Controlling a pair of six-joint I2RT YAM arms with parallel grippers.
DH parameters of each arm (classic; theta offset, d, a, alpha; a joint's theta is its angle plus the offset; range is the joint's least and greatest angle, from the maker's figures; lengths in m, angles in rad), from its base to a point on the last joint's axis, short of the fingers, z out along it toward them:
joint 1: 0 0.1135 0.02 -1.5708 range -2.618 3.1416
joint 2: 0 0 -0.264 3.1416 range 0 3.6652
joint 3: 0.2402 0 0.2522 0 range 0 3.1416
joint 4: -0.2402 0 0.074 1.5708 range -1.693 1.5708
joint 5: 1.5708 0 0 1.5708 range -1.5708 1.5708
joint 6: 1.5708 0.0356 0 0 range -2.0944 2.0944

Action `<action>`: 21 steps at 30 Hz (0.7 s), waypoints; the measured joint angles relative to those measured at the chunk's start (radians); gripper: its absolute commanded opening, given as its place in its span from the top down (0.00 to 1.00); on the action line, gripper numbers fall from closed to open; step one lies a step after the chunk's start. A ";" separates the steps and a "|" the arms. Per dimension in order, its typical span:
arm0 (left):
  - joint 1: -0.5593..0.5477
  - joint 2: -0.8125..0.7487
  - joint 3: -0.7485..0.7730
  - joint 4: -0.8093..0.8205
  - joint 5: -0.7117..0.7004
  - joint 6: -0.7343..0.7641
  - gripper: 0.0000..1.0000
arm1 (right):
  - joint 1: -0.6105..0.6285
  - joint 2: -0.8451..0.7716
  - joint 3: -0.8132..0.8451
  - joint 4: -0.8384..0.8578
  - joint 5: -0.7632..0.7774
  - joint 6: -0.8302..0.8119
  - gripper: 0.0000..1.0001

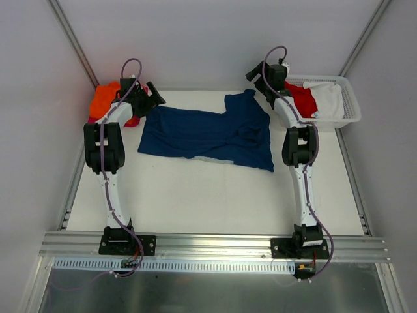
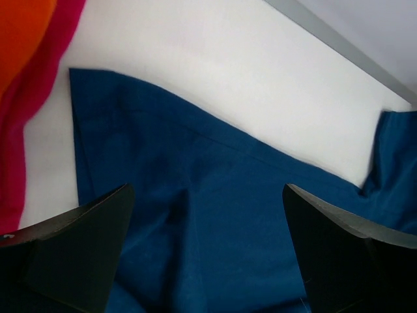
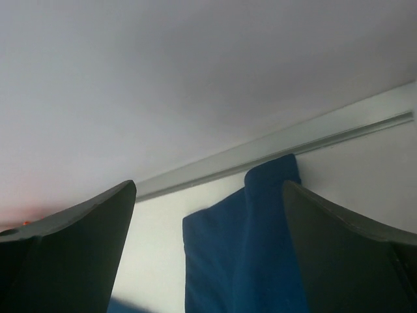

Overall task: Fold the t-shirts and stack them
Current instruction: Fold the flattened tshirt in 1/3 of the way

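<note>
Navy t-shirt (image 1: pixel 208 134) flat; left arm (image 1: pixel 104 147), right arm (image 1: pixel 300 147) outstretched; fingers (image 2: pixel 78 248) parted.

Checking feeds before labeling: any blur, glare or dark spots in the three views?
Top external: even light, sharp, no glare on the navy shirt. Left wrist: shirt sharp, left fingers dark and soft-edged. Right wrist: right fingers blurred, wall flat grey, shirt slightly soft.

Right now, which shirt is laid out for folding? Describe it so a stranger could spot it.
On the white table, look at the middle of the far half. The navy blue t-shirt lies spread out there. It is the only blue one; the orange shirt is bunched at the far left, the red shirt and white shirt sit in the basket.
</note>
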 measured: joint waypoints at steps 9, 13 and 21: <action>0.000 -0.145 -0.079 0.071 0.025 -0.109 0.01 | 0.023 0.000 0.006 -0.042 0.095 0.203 0.01; -0.001 -0.189 -0.093 0.114 0.061 -0.136 0.01 | 0.012 0.057 0.047 0.093 -0.048 0.298 0.01; -0.001 -0.206 -0.124 0.150 0.104 -0.148 0.01 | 0.018 0.158 0.048 0.180 -0.179 0.276 0.00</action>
